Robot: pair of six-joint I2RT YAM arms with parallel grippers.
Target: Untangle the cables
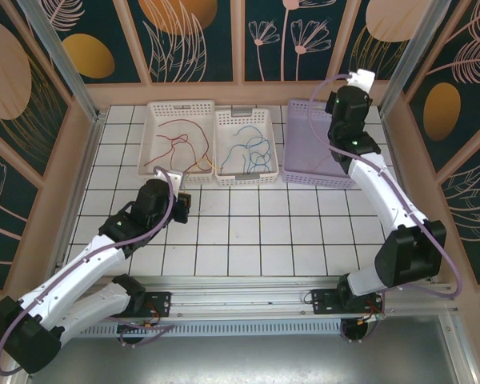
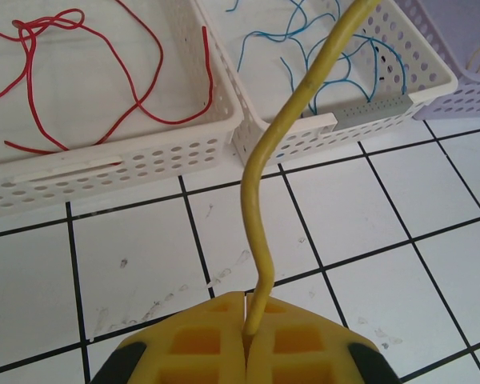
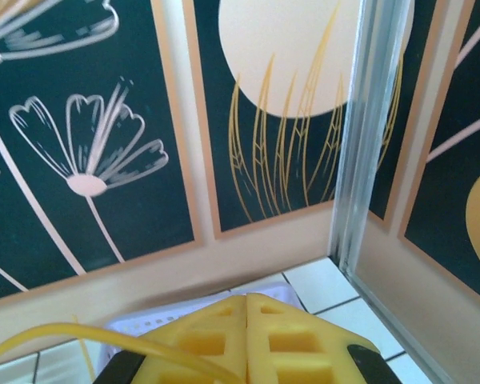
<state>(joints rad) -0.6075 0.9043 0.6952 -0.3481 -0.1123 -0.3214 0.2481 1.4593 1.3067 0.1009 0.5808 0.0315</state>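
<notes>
White tiles cover the desk, and above them the yellow cable rises from the left gripper, whose jaws are clamped on its near end. Its long axis runs away and rightward over the middle basket, with a kink just past the grip. It looks light, springy and slick, best held close to an end. Red cable and blue cable lie loose in separate baskets. Raised near the far corner, the right gripper has its jaws together; yellow cable crosses its left jaw, pinched or not I cannot tell.
</notes>
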